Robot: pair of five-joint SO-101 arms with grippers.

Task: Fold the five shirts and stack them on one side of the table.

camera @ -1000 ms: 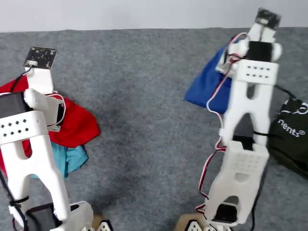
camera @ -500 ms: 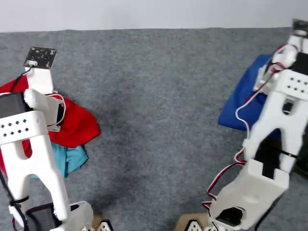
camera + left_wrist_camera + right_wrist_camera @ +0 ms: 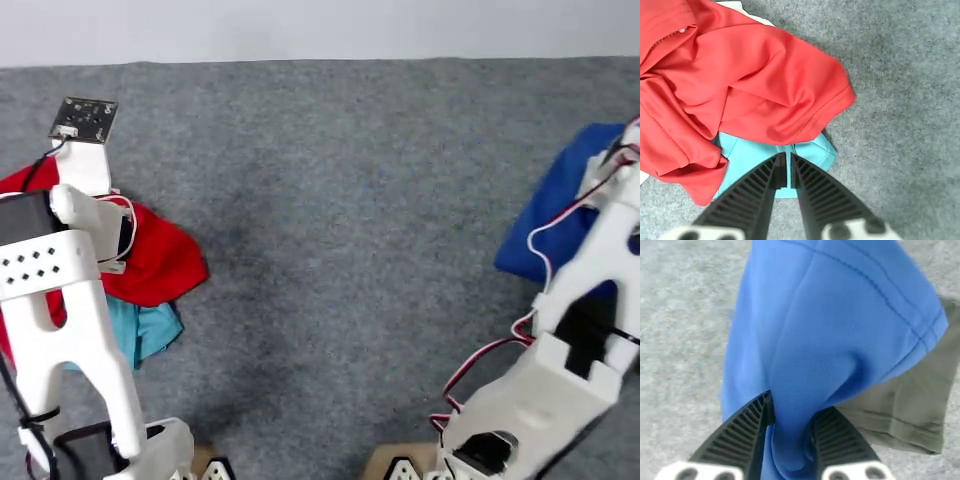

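Observation:
A crumpled red shirt (image 3: 150,255) lies at the table's left over a turquoise shirt (image 3: 150,330); both fill the left wrist view, red shirt (image 3: 740,85) above turquoise shirt (image 3: 790,155). My left gripper (image 3: 786,167) hangs shut and empty just over the turquoise cloth. A blue shirt (image 3: 560,215) hangs bunched at the far right, with my right gripper (image 3: 790,425) shut on a fold of the blue shirt (image 3: 830,340). Beneath it lies an olive-grey shirt (image 3: 910,410).
Grey carpet-like table cover (image 3: 350,220) spans the middle with free room. The white left arm (image 3: 70,300) stands over the red pile; the white right arm (image 3: 570,350) leans toward the right edge. A pale wall runs along the far edge.
The right arm has swung to the right, carrying the blue shirt from the back centre-right to the table's far right edge. The black shirt is now covered. The left arm has not moved.

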